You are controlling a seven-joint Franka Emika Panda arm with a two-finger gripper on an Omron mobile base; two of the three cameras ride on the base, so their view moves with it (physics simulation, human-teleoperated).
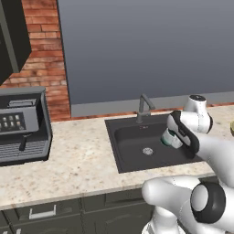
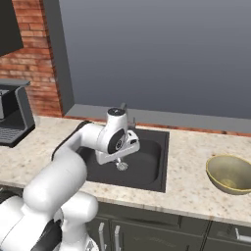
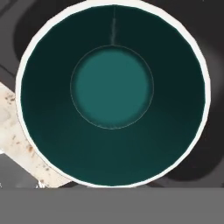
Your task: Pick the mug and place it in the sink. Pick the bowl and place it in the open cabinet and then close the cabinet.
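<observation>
Left base view: the mug is seen under the gripper, over the sink, near the basin's middle and above its floor. In the hand view the mug's teal inside is looked straight down into, with dark basin around it. The fingers are hidden, so how wide they stand cannot be told; the mug is judged to be carried, not yet set down. The first step is thus judged nearly done. The bowl is left untouched on the counter, well to the right of the sink; its placing and the cabinet's closing remain. The faucet stands behind the sink, and a coffee machine well to its left; neither is judged an obstacle.
</observation>
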